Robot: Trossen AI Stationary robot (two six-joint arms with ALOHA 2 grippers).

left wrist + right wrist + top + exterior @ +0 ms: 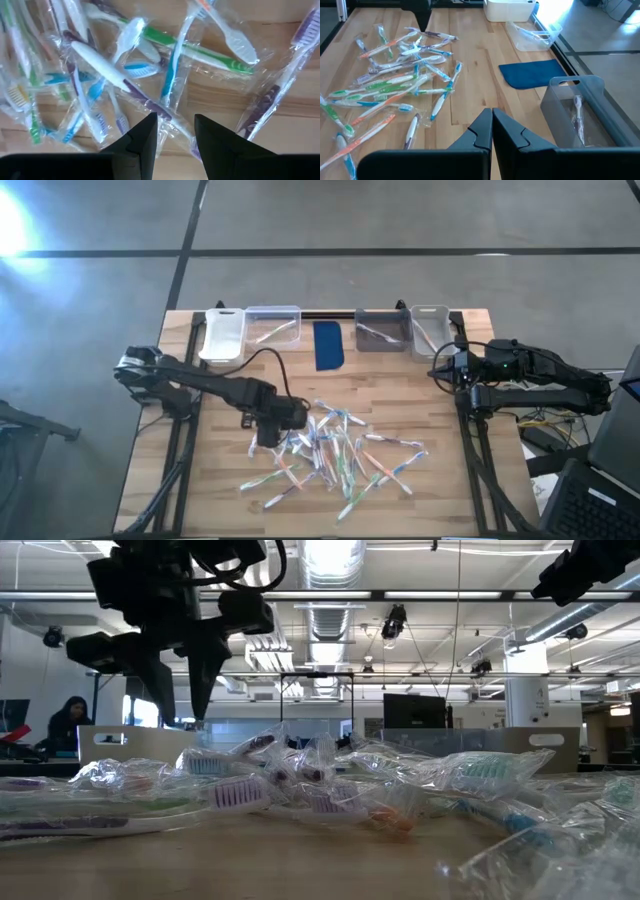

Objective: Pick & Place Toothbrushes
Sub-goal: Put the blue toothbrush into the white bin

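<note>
Several toothbrushes (pixel 335 450) in clear wrappers lie in a loose pile on the wooden table (pixel 420 395), also seen in the low view (pixel 330 785) and the right wrist view (pixel 395 85). My left gripper (pixel 268 435) hangs over the pile's left edge, pointing down, open (pixel 175 137), its fingertips (pixel 198 705) a little above the wrappers. A white-and-purple toothbrush (pixel 112 75) lies under it, one end toward the gap. My right gripper (pixel 492 127) is shut and empty, held high at the table's right side (pixel 445 368).
Along the far edge stand a white bin (pixel 222 335), a clear bin (pixel 272 328), a dark blue pad (pixel 328 345), a grey bin (pixel 383 330) holding a wrapped toothbrush (pixel 577 117), and another clear bin (pixel 430 328). Bare wood lies between pile and bins.
</note>
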